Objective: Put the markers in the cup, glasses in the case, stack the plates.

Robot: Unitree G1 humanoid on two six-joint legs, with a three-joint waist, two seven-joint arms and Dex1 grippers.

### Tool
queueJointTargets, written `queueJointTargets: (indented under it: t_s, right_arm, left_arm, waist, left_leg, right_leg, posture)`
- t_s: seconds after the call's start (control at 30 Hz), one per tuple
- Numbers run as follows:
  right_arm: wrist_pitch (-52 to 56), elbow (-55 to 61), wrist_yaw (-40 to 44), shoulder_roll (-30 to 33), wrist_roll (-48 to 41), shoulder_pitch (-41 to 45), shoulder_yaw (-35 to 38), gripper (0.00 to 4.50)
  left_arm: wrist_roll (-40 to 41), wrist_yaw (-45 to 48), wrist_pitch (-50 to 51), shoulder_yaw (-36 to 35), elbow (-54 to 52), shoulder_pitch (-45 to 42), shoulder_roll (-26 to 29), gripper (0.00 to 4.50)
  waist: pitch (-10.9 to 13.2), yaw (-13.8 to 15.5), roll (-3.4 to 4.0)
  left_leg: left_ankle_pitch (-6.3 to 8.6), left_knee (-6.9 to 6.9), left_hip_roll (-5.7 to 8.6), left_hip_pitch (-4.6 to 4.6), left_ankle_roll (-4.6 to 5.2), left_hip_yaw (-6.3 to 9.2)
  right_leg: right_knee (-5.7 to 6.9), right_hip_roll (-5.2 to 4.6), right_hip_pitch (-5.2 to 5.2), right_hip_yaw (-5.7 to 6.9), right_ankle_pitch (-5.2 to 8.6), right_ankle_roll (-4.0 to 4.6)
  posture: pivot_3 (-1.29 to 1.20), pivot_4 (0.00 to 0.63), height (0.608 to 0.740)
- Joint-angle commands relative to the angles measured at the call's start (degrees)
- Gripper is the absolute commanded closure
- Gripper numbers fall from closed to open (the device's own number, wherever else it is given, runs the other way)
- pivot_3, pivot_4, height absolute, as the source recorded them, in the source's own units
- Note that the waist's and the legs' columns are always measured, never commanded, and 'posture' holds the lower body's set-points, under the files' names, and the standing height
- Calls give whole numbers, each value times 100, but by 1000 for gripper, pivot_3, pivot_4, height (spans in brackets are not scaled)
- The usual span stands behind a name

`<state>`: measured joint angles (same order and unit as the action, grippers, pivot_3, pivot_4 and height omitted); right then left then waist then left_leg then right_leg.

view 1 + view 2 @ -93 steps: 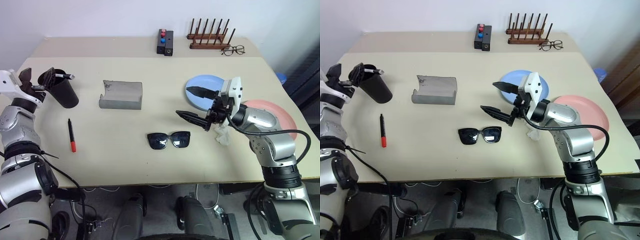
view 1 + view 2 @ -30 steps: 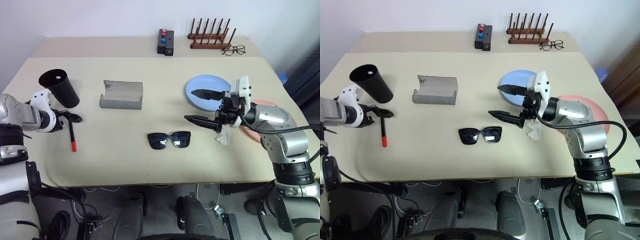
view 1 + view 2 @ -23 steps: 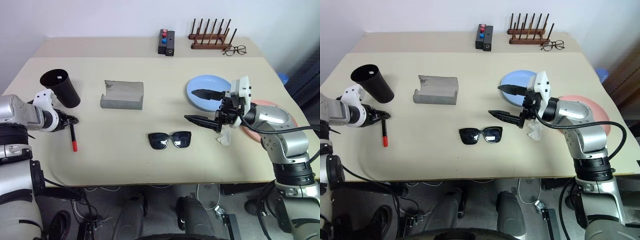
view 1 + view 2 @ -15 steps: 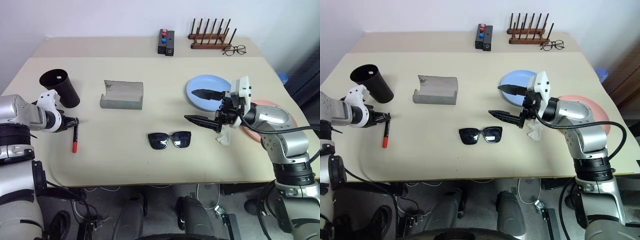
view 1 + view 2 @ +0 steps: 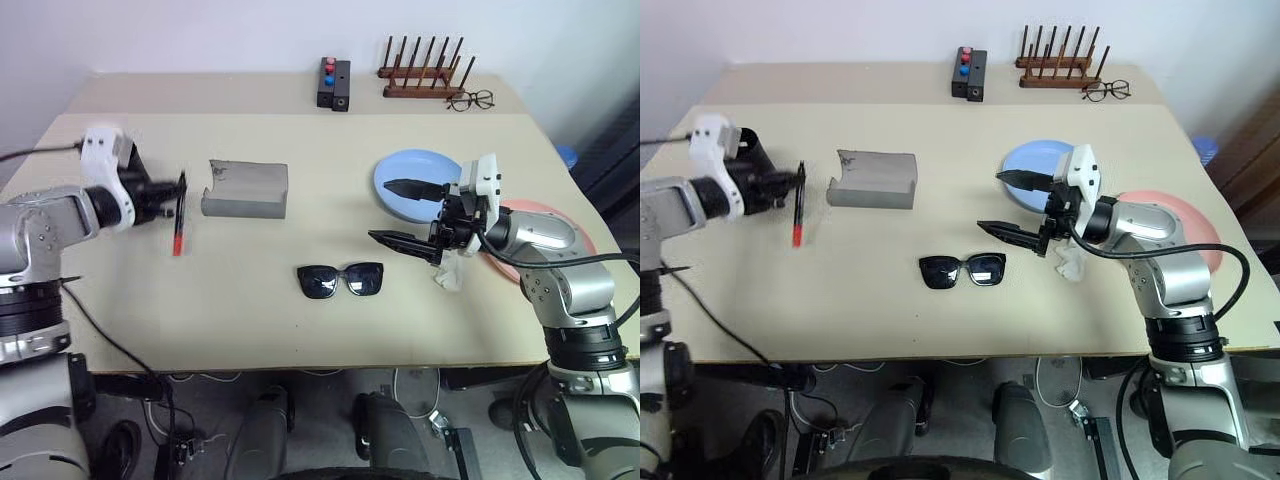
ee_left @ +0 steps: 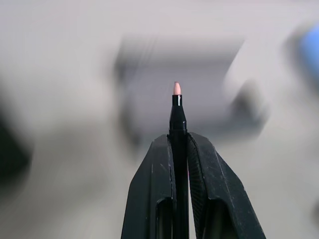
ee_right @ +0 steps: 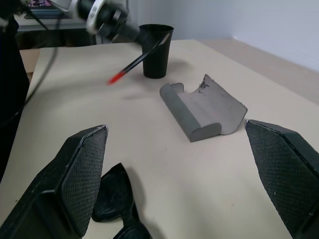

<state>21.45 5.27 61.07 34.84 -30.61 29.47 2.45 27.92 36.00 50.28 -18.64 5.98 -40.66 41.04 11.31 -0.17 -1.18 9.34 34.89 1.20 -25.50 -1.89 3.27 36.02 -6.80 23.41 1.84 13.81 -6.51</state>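
Observation:
My left gripper (image 5: 172, 203) is shut on the marker (image 5: 178, 222), a dark stick whose red end hangs downward, lifted above the table just left of the grey case (image 5: 245, 190). The black cup (image 7: 152, 59) stands behind that arm. Black sunglasses (image 5: 340, 280) lie in the middle of the table. My right gripper (image 5: 380, 211) stands open and level to the right of the sunglasses, holding nothing. Behind it sits the light blue plate (image 5: 405, 172), and the pink plate (image 5: 565, 225) is partly hidden by the right arm.
A crumpled white tissue (image 5: 446, 276) lies under the right wrist. Along the back of the table are a black box with red and blue buttons (image 5: 331, 83), a wooden peg rack (image 5: 420, 78) and wire-framed spectacles (image 5: 466, 99).
My left gripper closed on the marker where it lay on the table, then lifted it up and rightward toward the case. The right arm has shifted slightly to the right.

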Motion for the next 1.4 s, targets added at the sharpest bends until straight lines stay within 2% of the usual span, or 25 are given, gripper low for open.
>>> queueJointTargets:
  t_s: [0.03,0.17,0.3,0.47,0.7,0.8,0.9,1.03,1.2,1.3,1.4]
  right_arm:
    - [-63,28,-48,-43,-91,160,148,0]
    - [-13,67,-129,-97,-140,171,169,0]
    - [21,94,-159,-77,-153,175,190,0]
    - [47,146,-195,-55,-166,128,209,0]
    - [67,163,-238,-50,-159,160,189,0]
    - [55,172,-241,-43,-147,165,183,0]
    - [60,176,-250,-49,-140,182,169,0]
    - [60,181,-252,-41,-132,198,164,0]
    - [62,218,-252,0,-135,172,195,0]
    - [39,212,-259,11,-119,151,205,0]
    - [6,151,-251,5,-105,163,207,0]
  left_arm:
    - [-144,-263,-1327,-495,413,-516,-41,4482]
    - [-89,129,-2388,-695,1133,-894,97,4482]
    - [-392,148,-3520,-774,1970,-1187,409,4482]
    - [-693,210,-4473,-714,3035,-1244,831,4482]
    - [-501,297,-5031,-881,3690,-1314,785,4482]
    - [-896,105,-5550,-684,4065,-1113,848,4482]
    - [-811,207,-5664,-712,4224,-1076,699,4482]
    - [-674,448,-5727,-753,4329,-1089,526,2720]
    - [-594,524,-5740,-802,4384,-1106,484,84]
    - [-540,424,-5581,-831,4245,-1208,518,31]
    - [-189,807,-4776,-682,3666,-1326,432,31]
  waist:
    - [0,9,0]
    - [0,-40,0]
    - [0,-57,0]
    - [0,-53,0]
    - [-1,-24,-1]
    - [-1,-44,-1]
    - [-1,-49,-1]
    - [-1,-40,-2]
    - [-1,-48,-2]
    - [-1,-49,-2]
    - [-1,-41,-2]
  left_leg:
    - [-1,0,3,0,1,-1]
    - [-2,-2,6,2,4,-5]
    - [-3,0,6,4,6,-6]
    - [-3,0,5,5,6,-8]
    - [-2,9,5,4,5,-6]
    - [-2,7,5,6,5,-5]
    - [-2,6,4,7,5,-6]
    - [-2,9,3,5,5,-6]
    - [-2,8,3,6,5,-6]
    - [-2,9,3,6,5,-6]
    - [-2,9,3,6,5,-4]
  right_leg:
    - [1,1,0,0,0,0]
    - [5,8,0,1,-11,-24]
    - [9,13,0,2,-12,-26]
    - [11,15,-1,2,-12,-29]
    - [9,14,-8,5,-14,-32]
    - [11,15,-7,6,-14,-32]
    - [12,15,-7,6,-14,-33]
    - [12,17,-7,6,-15,-33]
    - [13,18,-7,6,-16,-35]
    - [13,18,-7,6,-16,-35]
    - [13,18,-7,6,-16,-35]
  posture:
    - [0,150,740]
    - [0,150,740]
    - [0,150,740]
    - [0,150,740]
    - [0,150,740]
    - [0,150,740]
    - [0,150,740]
    - [0,150,740]
    - [0,150,740]
    - [0,150,740]
    - [0,150,740]
